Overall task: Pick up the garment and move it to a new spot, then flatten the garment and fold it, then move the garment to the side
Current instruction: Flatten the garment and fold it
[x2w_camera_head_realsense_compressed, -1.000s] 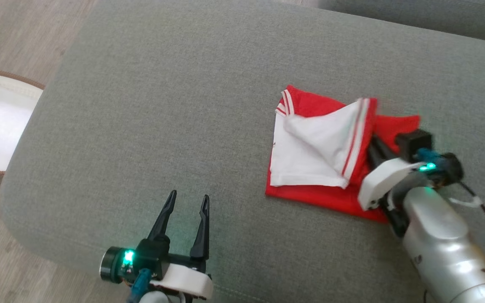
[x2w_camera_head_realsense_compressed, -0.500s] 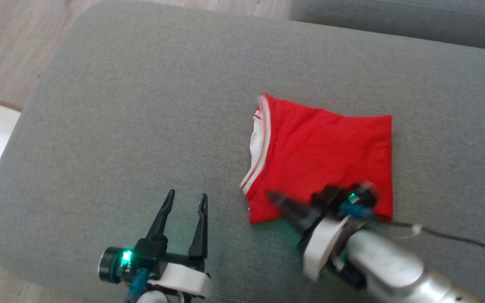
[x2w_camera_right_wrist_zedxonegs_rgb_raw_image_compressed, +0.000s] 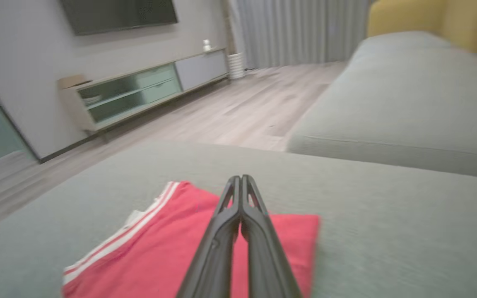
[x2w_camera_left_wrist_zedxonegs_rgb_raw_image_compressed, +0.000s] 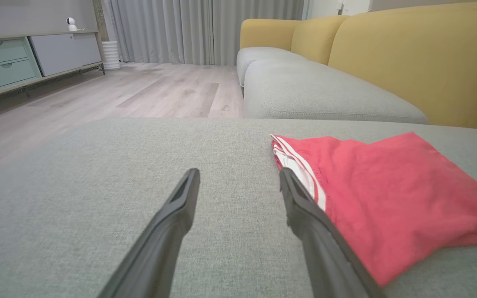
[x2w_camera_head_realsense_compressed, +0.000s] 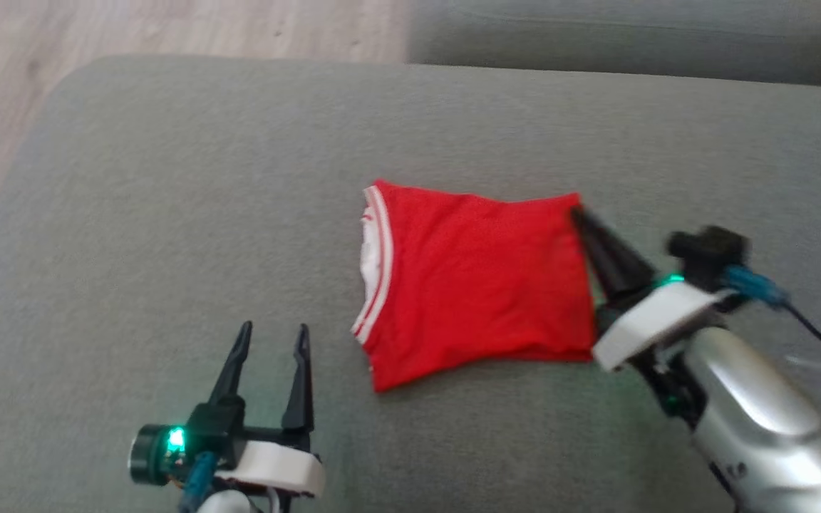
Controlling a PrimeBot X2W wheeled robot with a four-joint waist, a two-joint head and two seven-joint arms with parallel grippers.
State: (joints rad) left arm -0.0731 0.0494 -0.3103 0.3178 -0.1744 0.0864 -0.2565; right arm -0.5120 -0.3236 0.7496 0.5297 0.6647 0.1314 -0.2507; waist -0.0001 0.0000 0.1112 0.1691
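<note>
Bright red mesh garment (x2w_camera_head_realsense_compressed: 478,278) looks light, floppy: pinch its layered edge. Beside it, right end effector (x2w_camera_head_realsense_compressed: 580,214) closed empty; left end effector (x2w_camera_head_realsense_compressed: 273,329) wide.

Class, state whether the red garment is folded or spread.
Folded: the garment lies as a compact red block with layered striped edges.

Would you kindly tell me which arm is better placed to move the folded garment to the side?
Probably the right: the right end effector, shut, is at the garment's edge, whereas the left end effector, open, sits apart from it.
</note>
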